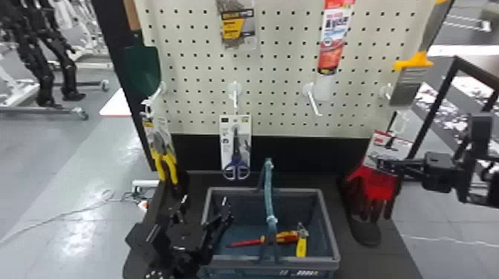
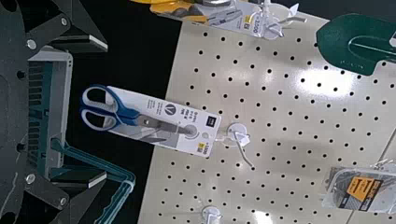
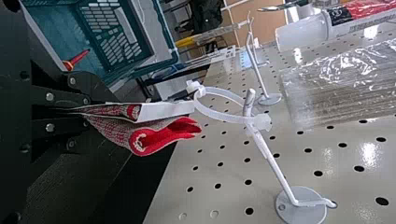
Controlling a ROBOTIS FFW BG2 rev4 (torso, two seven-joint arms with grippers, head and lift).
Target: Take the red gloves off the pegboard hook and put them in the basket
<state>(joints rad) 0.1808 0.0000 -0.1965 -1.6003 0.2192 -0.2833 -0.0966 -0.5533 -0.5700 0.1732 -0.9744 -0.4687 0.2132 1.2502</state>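
The gloves [image 1: 371, 185] are pinched between the jaws of the right gripper [image 1: 382, 165], near the bench [image 1: 393, 261]'s right edge, their tie (a white loop) [image 3: 224, 117] around the hook [image 3: 276, 170]. The left gripper [image 1: 204, 202]'s jaws stand spread by the basket [image 1: 330, 224]'s left edge.

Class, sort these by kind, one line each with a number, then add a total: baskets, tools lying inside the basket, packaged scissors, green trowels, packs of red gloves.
Basket: 1
Tools inside: 2 (screwdriver, yellow-handled tool)
Packaged scissors: 1
Green trowel: 1
Pack of red gloves: 1
Total: 6
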